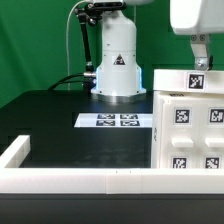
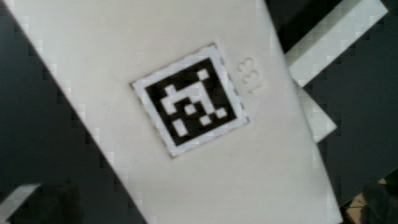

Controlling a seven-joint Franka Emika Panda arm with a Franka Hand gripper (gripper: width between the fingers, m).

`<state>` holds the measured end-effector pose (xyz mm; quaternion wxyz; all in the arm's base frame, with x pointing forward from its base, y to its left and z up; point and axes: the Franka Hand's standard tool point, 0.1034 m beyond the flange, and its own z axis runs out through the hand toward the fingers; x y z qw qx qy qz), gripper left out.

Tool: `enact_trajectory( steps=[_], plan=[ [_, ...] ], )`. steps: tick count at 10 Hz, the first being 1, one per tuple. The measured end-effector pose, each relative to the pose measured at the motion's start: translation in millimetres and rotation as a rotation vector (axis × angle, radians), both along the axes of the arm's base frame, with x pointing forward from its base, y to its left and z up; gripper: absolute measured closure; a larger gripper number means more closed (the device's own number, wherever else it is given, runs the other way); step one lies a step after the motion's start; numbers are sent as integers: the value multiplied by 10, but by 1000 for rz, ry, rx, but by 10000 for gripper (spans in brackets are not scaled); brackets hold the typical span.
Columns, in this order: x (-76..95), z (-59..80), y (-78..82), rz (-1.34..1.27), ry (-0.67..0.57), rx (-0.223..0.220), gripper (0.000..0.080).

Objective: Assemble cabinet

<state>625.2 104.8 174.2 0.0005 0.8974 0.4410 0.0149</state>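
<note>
The cabinet (image 1: 190, 125) is a large white box with several black-and-white tags, standing at the exterior view's right. Its top face carries one tag (image 1: 196, 82). My gripper (image 1: 200, 62) hangs just above that top face, apart from it or barely touching; I cannot tell which. In the wrist view a white panel of the cabinet (image 2: 125, 90) with one tag (image 2: 192, 100) fills most of the frame, lying slantwise. My gripper (image 2: 199, 216) straddles it, and only dark finger edges show at the frame's corners. The jaws look spread wide with nothing clamped.
The marker board (image 1: 115, 121) lies flat on the black table in front of the robot base (image 1: 117, 70). A long low white rail (image 1: 70, 180) runs along the front edge, with a short leg (image 1: 14, 152) at the exterior view's left.
</note>
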Motion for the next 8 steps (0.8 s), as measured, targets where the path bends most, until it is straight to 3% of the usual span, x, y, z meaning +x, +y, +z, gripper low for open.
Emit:
enact_trajectory(
  steps=[2,8],
  plan=[
    [-11,-58,-37,173,7,-16,2],
    [-44,-164,-41,142,24,-18,2]
  ],
)
